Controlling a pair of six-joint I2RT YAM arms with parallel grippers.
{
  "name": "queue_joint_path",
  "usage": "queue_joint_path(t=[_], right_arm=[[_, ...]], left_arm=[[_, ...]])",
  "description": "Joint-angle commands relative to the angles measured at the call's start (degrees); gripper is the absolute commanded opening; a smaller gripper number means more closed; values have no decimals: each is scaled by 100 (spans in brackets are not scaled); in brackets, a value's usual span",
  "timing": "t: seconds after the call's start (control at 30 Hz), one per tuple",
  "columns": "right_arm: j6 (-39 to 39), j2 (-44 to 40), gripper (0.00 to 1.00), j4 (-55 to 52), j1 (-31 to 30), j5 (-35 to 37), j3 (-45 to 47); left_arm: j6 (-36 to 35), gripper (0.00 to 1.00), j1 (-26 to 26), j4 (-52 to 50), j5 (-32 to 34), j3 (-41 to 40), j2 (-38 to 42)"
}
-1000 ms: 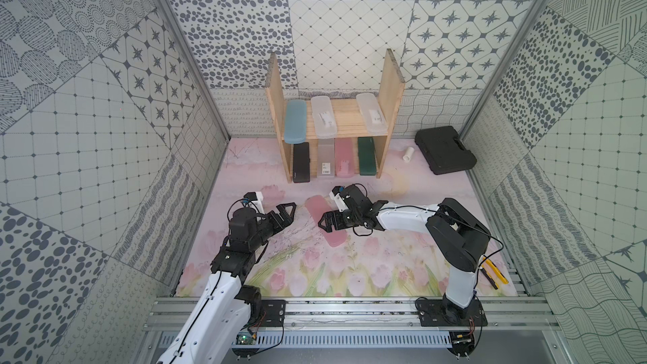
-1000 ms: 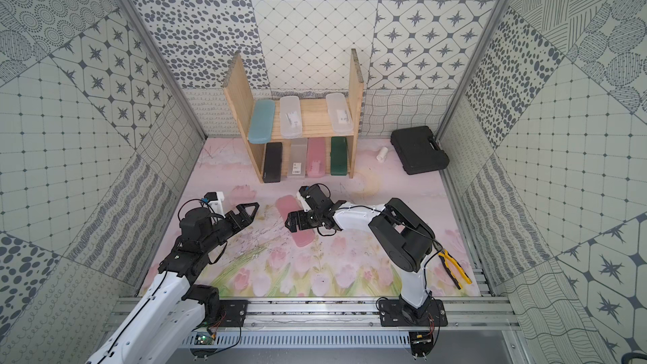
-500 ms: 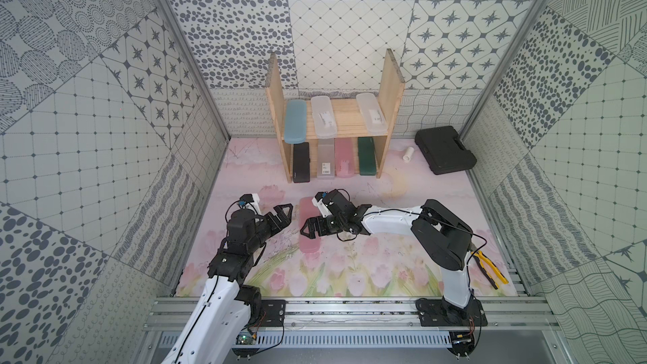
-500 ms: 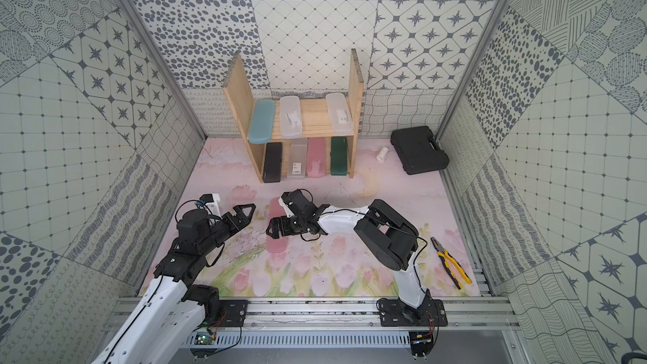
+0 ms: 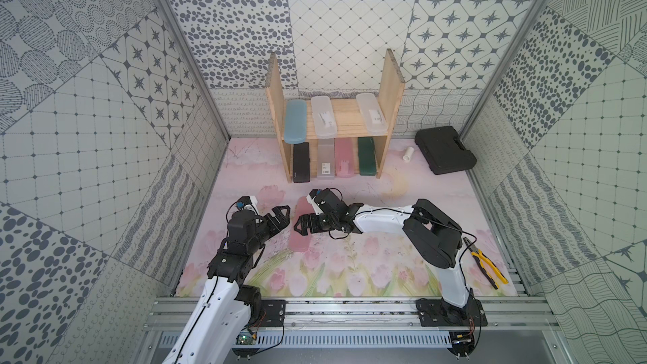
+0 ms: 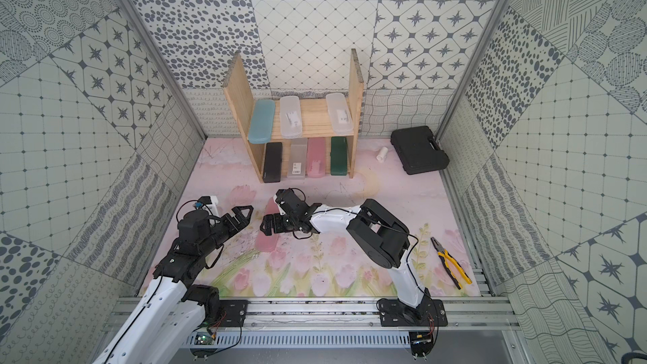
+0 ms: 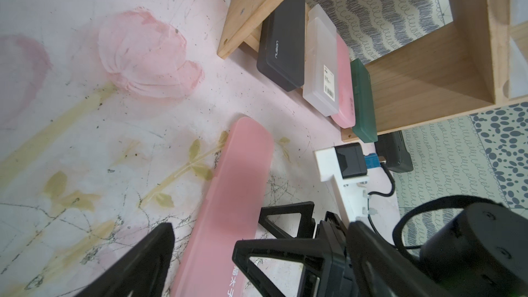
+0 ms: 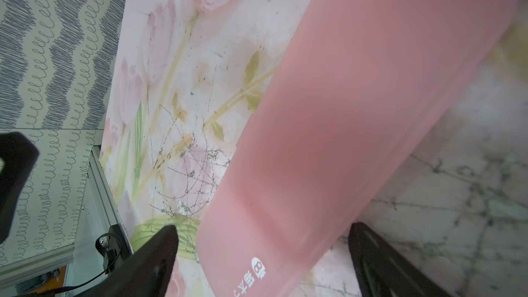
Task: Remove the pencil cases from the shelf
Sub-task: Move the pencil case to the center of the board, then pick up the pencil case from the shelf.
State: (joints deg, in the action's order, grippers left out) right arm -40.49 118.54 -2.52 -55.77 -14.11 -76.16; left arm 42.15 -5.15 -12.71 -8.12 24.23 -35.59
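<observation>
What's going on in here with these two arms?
Two robot arms are emptying a wooden shelf of pencil cases. One pink case lies on the flowered mat. The right tool hangs open astride it, not gripping, and the left tool sits open beside it. Seven are still on the shelf.

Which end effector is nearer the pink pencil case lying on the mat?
Right. The right end effector straddles the pink pencil case, jaws open; the left end effector sits open just beside it, apart.
</observation>
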Motion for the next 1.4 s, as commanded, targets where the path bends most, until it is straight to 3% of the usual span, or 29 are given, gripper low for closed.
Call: queue_joint_path(t=[0.0, 0.3, 0.53, 0.7, 1.17, 1.37], right_arm=[[62, 206, 98, 151, 28, 74, -290], [-1, 340, 98, 164, 70, -18, -664], [136, -887, 97, 411, 660, 131, 566], [700, -1938, 97, -8, 1005, 580, 1216], [2530, -4128, 98, -547, 1103, 3249, 2575], [2632, -4489, 98, -578, 1146, 3388, 2810]], left_arm=[[-87, 99, 0, -69, 198, 49, 19], [-154, 99, -3, -22, 238, 153, -196], [-37, 99, 5, 915, -590, 429, -1391], [-281, 99, -30, 1131, -529, 795, -2145], [-1522, 99, -1280, 591, 1895, 2588, -4312], [-1976, 99, -1454, 412, 2502, 3381, -5260]])
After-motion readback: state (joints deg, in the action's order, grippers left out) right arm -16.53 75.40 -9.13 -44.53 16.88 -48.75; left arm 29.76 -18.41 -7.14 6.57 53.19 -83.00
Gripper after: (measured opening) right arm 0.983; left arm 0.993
